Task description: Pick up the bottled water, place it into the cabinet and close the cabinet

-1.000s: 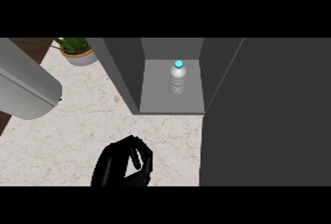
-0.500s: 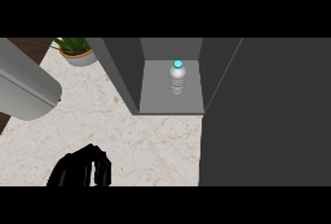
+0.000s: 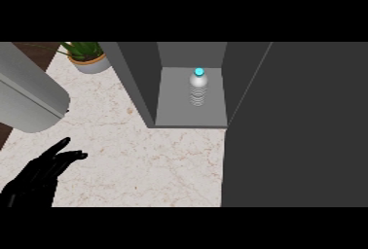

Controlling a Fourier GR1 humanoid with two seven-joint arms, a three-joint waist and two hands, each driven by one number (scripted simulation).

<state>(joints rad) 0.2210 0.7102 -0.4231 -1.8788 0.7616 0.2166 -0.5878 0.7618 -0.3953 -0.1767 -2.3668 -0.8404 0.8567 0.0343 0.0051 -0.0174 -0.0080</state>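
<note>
While the bottle of water (image 3: 198,87) stands upright on the grey shelf (image 3: 188,114) inside the cabinet (image 3: 144,78), nothing touches it; its blue cap points up and its ribbed clear body sits nearer the front of the compartment, a little right of the middle, with bare shelf in front of it and a narrow strip on either side. No label or writing can be read on the bottle. The compartment's front is open, its left wall and right wall rising on each side of the shelf, and the shelf's front edge meets the pale marble counter (image 3: 158,160). To the right, the cabinet door (image 3: 302,136) shows as a broad dark panel running from the top of the view to the bottom, its long edge just beside the compartment's right wall. Open counter lies between the shelf's front edge and the lower edge of the view. At the lower left, the left hand (image 3: 39,177) hovers over the counter, well apart from the cabinet, its black fingers straight and spread, holding nothing. A large grey cylinder (image 3: 25,95) lies at the left edge, and a potted plant (image 3: 87,56) stands at the counter's far corner, just beside the cabinet's left side. The right hand does not show.
</note>
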